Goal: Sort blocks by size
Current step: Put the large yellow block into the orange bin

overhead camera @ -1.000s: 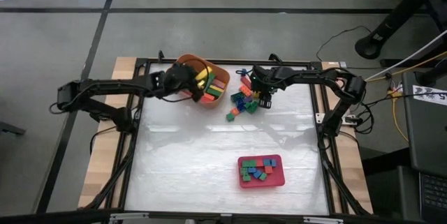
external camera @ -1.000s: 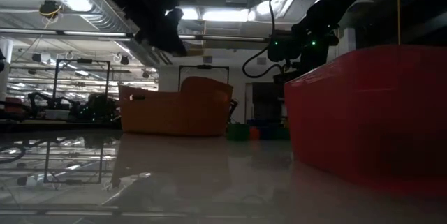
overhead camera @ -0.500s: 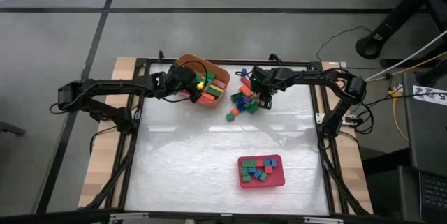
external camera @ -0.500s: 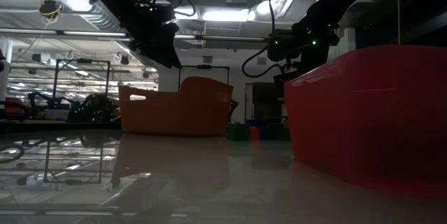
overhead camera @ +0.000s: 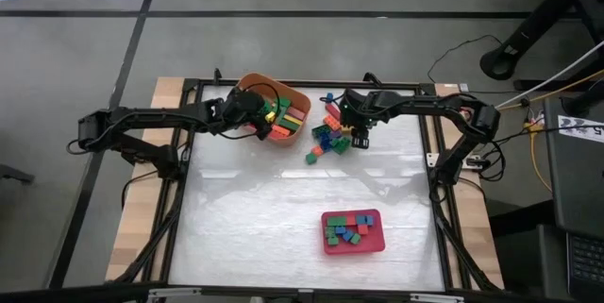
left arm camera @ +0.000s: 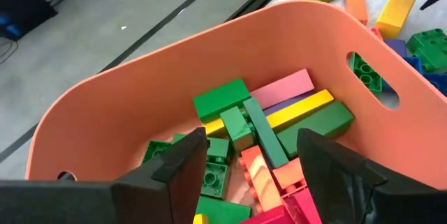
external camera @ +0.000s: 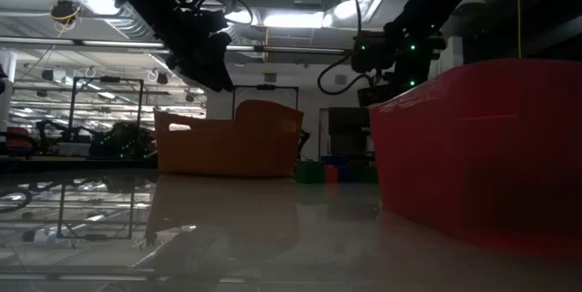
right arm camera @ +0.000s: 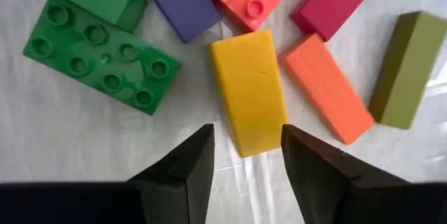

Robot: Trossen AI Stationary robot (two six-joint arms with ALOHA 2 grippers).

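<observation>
My left gripper (overhead camera: 257, 112) hangs open over the orange tub (overhead camera: 274, 105), which holds long blocks. In the left wrist view the tub's rim (left arm camera: 209, 35) curves around green, yellow, pink and red blocks, and a long green block (left arm camera: 257, 130) lies on them below the open fingers (left arm camera: 188, 161). My right gripper (overhead camera: 359, 138) stands open above the loose pile of blocks (overhead camera: 330, 133) at the table's far side. A yellow block (right arm camera: 250, 91) lies flat on the table just ahead of the gap between its fingers (right arm camera: 248, 161).
A red tray (overhead camera: 352, 231) with several small blocks sits toward the near right; in the low view its wall (external camera: 482, 146) fills the right side. Around the yellow block lie green (right arm camera: 98, 49), purple (right arm camera: 178, 1), orange (right arm camera: 325, 88) and olive (right arm camera: 408, 67) blocks. White table surface lies between.
In the low view my left arm has come lower and closer over the orange tub. The blocks on the table lie where they were.
</observation>
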